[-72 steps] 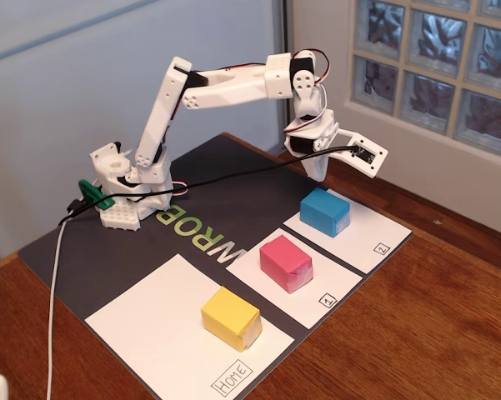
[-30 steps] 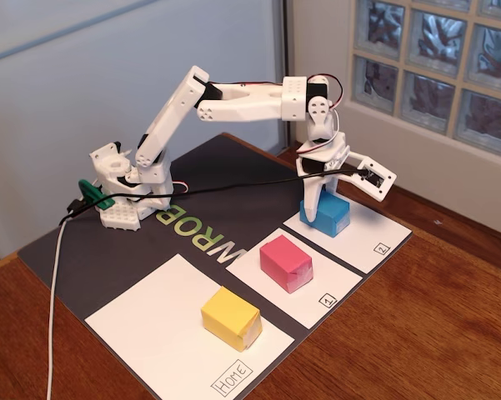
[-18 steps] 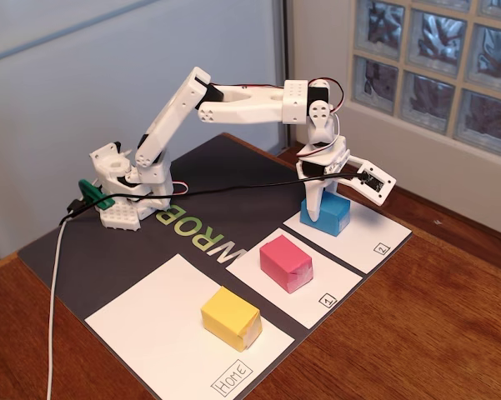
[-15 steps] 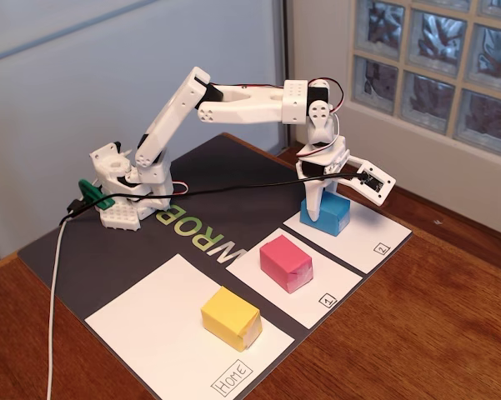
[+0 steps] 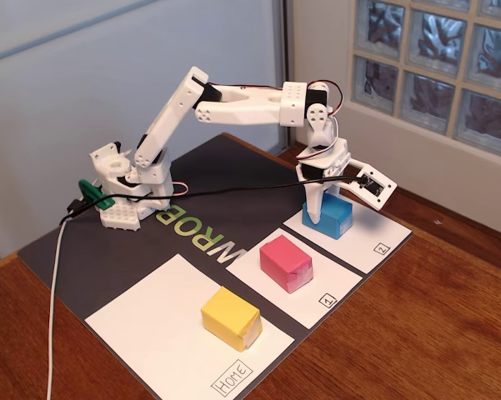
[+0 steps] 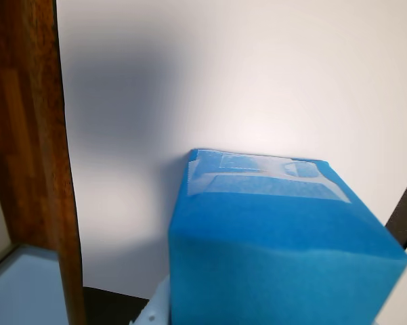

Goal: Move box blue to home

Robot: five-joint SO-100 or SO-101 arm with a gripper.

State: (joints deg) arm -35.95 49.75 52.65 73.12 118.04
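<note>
The box blue, a bright-blue paper-wrapped block with taped folds seen in the wrist view, is set on the sheet marked "2", well apart from home, labelled "Home", while the gripper is partly hidden, closed on the box.

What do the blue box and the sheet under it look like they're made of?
The blue box looks wrapped in matte blue paper: folded flaps held by clear tape show on one face in the wrist view. What is inside cannot be told. The sheet labelled 2 looks like plain white paper, flat and matte, with a handwritten mark.
</note>
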